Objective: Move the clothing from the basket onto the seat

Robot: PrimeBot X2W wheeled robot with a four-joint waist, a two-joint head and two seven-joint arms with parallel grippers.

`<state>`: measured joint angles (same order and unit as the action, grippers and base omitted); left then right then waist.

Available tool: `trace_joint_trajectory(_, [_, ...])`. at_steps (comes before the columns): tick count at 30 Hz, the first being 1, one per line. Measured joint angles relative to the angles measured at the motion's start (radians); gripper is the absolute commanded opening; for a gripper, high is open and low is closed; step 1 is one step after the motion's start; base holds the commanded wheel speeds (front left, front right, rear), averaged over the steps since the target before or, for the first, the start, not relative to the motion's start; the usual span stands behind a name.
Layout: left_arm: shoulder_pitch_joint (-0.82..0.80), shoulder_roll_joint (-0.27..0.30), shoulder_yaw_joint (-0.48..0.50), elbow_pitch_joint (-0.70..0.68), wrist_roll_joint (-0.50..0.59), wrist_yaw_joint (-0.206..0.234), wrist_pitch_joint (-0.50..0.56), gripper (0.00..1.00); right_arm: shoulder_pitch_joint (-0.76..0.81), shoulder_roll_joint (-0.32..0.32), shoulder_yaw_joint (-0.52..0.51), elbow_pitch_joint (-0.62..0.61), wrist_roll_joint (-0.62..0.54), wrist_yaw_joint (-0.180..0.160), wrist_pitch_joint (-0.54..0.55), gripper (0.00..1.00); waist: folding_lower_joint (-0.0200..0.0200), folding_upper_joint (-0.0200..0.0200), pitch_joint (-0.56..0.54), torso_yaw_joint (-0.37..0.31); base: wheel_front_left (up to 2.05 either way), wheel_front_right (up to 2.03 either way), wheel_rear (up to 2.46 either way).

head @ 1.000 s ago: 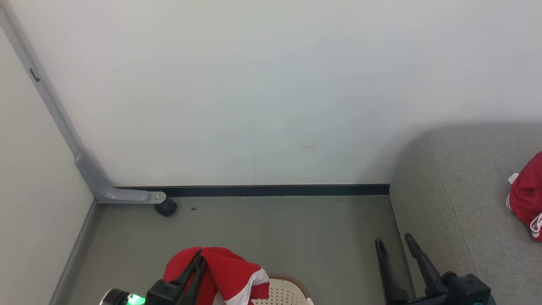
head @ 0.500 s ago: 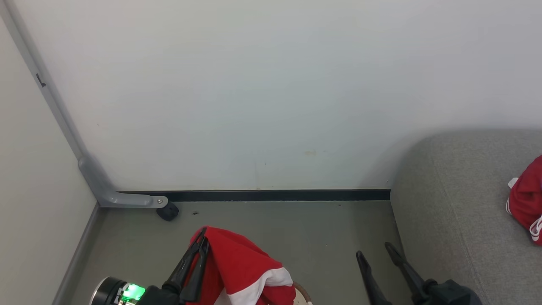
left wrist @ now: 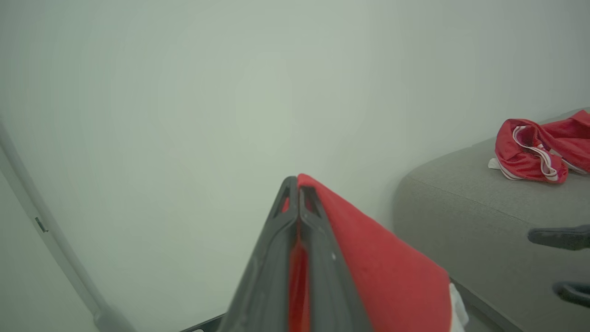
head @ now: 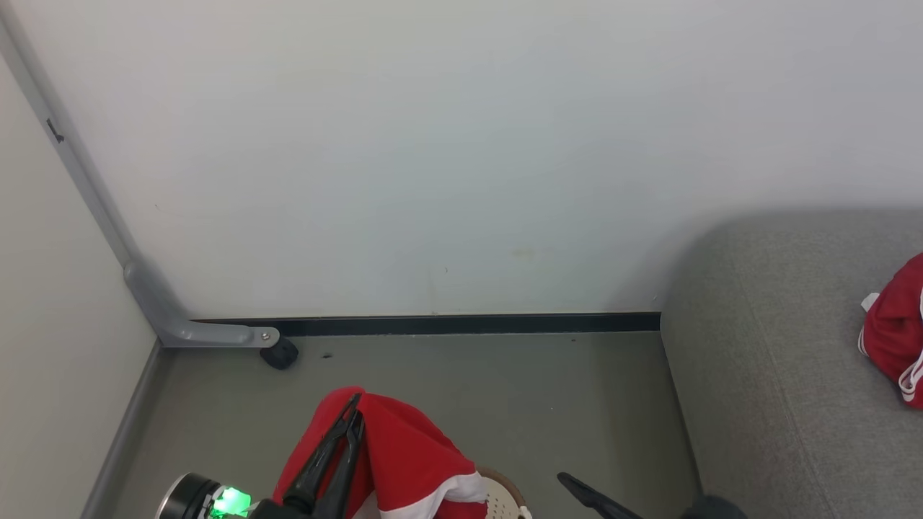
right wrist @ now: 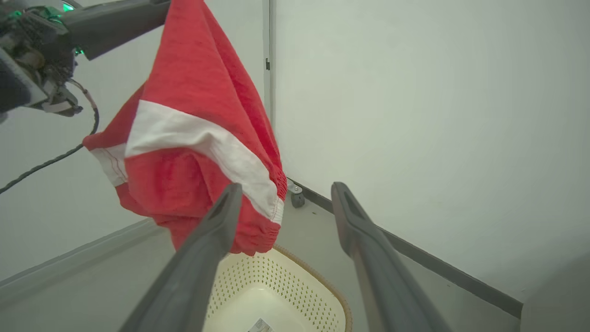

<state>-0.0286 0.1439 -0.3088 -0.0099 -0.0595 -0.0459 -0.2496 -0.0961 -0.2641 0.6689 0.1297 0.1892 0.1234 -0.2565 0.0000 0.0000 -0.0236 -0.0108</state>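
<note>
My left gripper (head: 355,405) is shut on a red garment (head: 414,454) with a white band and holds it up in the air. In the right wrist view that garment (right wrist: 198,138) hangs just above the cream basket (right wrist: 342,310), whose inside looks bare apart from a small label. The basket's rim (head: 508,490) peeks out under the cloth. My right gripper (right wrist: 286,186) is open with nothing in it, fingers pointing at the hanging cloth; one finger (head: 591,496) shows low in the head view. A second red garment (head: 894,331) lies on the grey seat (head: 779,360) at the right.
A white wall with a black baseboard (head: 461,324) closes off the grey floor ahead. A grey metal leg with a caster wheel (head: 280,353) stands in the left corner beside a pale side panel. The seat's rounded edge (left wrist: 415,184) is close on the right.
My left gripper has lifted the red garment higher and a little to the right, above the basket. My right gripper has dropped toward the bottom edge and shifted left. The camera wobbled slightly.
</note>
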Motion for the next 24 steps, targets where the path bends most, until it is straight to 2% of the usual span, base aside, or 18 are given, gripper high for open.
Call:
trace_joint_trajectory(9, [-0.029, 0.004, -0.028, 0.005, 0.009, -0.018, 0.0, 0.0, -0.117, -0.029, 0.153, -0.04, 0.014, 0.0, 0.0, 1.0, 0.0, 0.0, 0.025, -0.002, 0.0, 0.0, 0.0])
trace_joint_trajectory(24, [-0.108, -0.004, -0.123, 0.0, 0.042, -0.053, 0.0, 0.0, -0.186, 0.014, 0.143, 0.087, 0.023, 0.0, 0.041, 1.0, 0.0, 0.0, 0.045, 0.013, 0.0, 0.0, 0.0])
